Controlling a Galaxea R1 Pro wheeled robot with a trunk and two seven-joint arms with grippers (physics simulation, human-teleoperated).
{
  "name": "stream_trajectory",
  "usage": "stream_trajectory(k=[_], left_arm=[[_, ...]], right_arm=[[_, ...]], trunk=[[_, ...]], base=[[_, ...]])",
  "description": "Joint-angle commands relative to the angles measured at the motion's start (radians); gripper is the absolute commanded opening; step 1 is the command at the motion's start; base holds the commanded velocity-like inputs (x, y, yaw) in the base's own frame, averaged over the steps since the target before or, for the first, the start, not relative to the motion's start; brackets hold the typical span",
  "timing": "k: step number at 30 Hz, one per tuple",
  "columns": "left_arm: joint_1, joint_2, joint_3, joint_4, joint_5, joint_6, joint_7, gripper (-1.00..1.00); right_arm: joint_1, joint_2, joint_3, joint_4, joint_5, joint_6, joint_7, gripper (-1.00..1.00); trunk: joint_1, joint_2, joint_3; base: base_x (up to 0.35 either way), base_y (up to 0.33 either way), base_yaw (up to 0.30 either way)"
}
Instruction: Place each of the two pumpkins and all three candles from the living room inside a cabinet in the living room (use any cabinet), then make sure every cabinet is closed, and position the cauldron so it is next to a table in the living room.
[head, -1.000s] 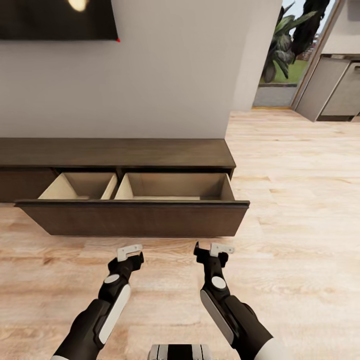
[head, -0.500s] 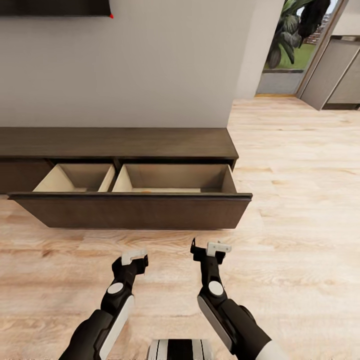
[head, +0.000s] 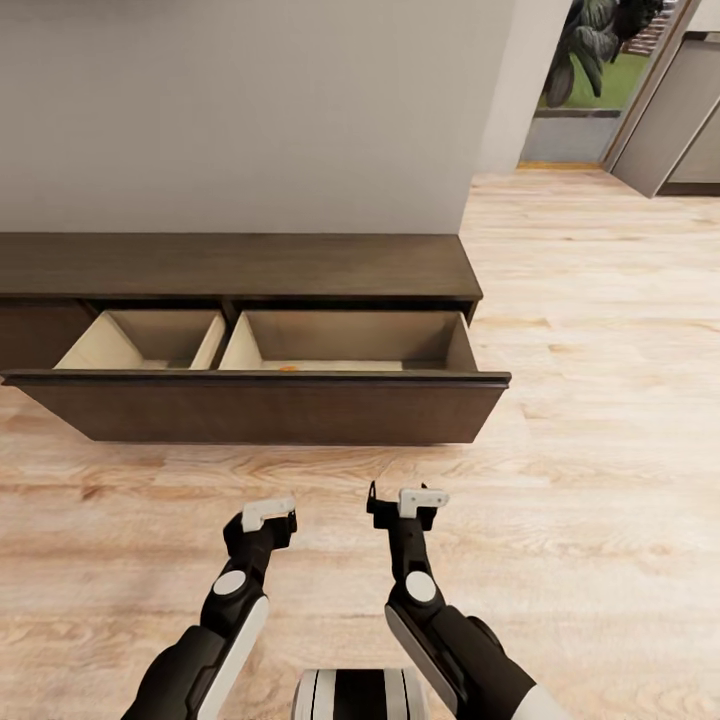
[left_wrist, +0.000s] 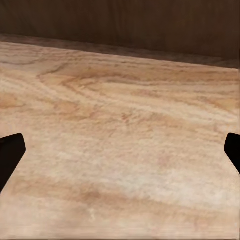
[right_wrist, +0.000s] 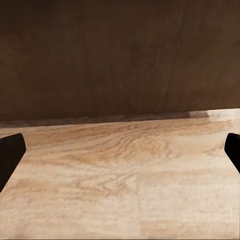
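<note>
Cabinet (head: 250, 410) drawer open; both end effectors (head: 262, 518) (head: 405, 500) spread, empty.

View tilted lower; small orange speck (head: 288, 367) visible inside cabinet (head: 260, 410).

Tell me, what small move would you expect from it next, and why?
Probably reach forward and push the pulled-out drawer front of the cabinet shut. It stands wide open, showing two pale compartments. Both the left gripper and the right gripper are open, hold nothing and hang over bare wooden floor just short of that front. What lies inside is hard to tell.
</note>
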Motion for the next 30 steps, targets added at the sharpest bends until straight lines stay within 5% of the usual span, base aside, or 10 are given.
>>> stream_trajectory(k=[1,18,22,30], left_arm=[[-0.001,0.0,-0.002,-0.007,0.008,0.003,0.009,1.0],[0.001,0.0,-0.002,-0.026,0.008,0.006,0.013,1.0],[0.001,0.0,-0.002,-0.026,0.008,0.006,0.013,1.0],[0.001,0.002,-0.002,-0.026,0.008,0.005,0.013,1.0]], right_arm=[[-0.001,-0.001,0.005,0.0,-0.011,-0.009,-0.005,1.0],[-0.001,-0.001,0.007,0.004,-0.023,-0.021,-0.001,1.0],[-0.001,-0.004,0.003,0.03,-0.027,-0.046,0.066,1.0],[-0.001,-0.065,-0.002,0.047,-0.071,-0.092,0.121,1.0]], trunk=[[0.0,0.0,-0.001],[0.0,0.0,-0.001],[0.0,0.0,-0.001],[0.0,0.0,-0.001]], base=[[0.0,0.0,0.0],[0.0,0.0,0.0],[0.0,0.0,0.0],[0.0,0.0,0.0]])
